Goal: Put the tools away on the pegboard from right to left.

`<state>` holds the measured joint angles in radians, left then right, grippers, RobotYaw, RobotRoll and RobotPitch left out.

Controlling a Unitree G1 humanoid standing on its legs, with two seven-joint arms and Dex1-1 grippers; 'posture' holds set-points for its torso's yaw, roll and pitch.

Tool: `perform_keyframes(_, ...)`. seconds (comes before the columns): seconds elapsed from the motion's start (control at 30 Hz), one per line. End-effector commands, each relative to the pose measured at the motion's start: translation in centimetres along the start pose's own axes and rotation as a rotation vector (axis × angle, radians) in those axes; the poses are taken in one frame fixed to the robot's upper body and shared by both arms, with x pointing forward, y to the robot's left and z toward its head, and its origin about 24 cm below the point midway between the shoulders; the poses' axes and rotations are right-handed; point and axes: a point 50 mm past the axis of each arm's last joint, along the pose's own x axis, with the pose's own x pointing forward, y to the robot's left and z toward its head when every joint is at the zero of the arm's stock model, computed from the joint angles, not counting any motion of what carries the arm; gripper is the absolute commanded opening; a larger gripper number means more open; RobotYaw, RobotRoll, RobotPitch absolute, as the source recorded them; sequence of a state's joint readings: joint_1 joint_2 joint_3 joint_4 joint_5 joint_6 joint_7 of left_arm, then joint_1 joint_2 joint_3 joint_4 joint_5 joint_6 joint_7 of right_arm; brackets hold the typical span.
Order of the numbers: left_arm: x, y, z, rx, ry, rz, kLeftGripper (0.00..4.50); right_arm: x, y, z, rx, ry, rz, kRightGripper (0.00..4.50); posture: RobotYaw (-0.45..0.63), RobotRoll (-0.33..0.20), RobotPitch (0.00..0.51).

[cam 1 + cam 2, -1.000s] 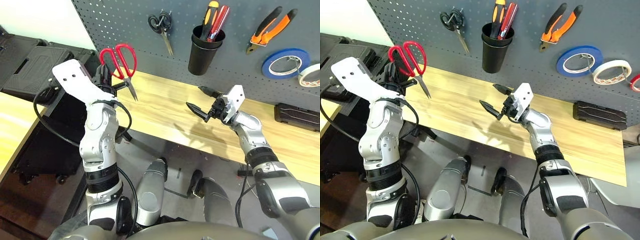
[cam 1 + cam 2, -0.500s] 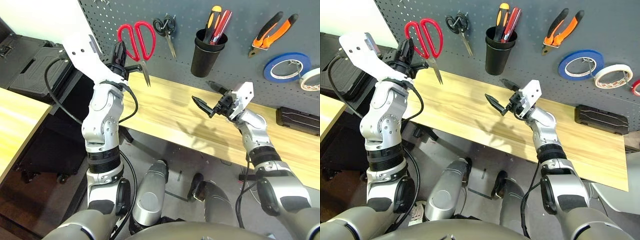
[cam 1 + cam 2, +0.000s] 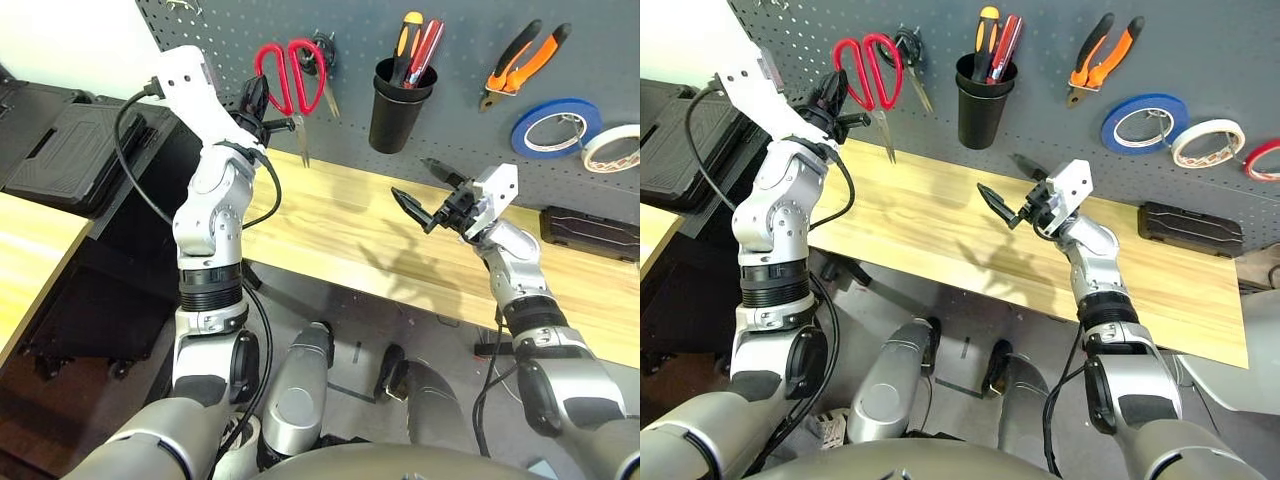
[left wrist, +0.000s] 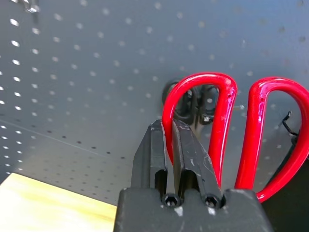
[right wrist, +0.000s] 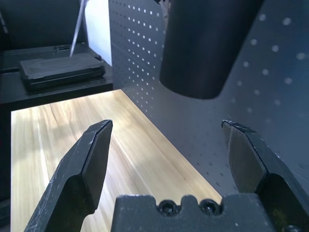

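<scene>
Left claw: clamped on scissors handle loop, raised to pegboard for hanging.
Right claw: spread wide, empty.

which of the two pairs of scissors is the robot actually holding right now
The red-handled scissors, gripped by one handle loop in the left gripper. The smaller black-handled scissors hang on the pegboard just behind them, untouched.
</scene>
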<state>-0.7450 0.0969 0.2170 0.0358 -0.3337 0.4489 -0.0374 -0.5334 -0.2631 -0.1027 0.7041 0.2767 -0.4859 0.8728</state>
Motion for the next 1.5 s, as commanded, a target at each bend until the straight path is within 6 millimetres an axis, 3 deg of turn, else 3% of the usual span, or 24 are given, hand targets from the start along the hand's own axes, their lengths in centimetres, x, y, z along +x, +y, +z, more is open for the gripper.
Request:
perform_keyframes(0.03,0.6,0.1,0.0,-0.001,-0.009,0.002,0.03,-0.6,-0.1,0.1,-0.008,-0.011,-0.028,4.50,0.30,0.000,0.168)
perform_keyframes(0.43,1.7,1.8,0.5,0.011,-0.023,0.049,0.03,-1.1,0.3,0.0,-0.011,-0.007,-0.043,4.50,0.28,0.000,0.165)
perform_keyframes(1.1,-1.0,1.2,0.8,-0.006,-0.056,0.044,0.03,-0.6,0.5,0.0,0.001,0.007,0.000,4.50,0.34,0.000,0.203)
perform_keyframes(1.5,-0.7,3.0,1.0,0.029,-0.038,0.113,0.03,-0.3,0.8,1.2,0.019,-0.087,0.053,4.50,0.33,0.000,0.210)
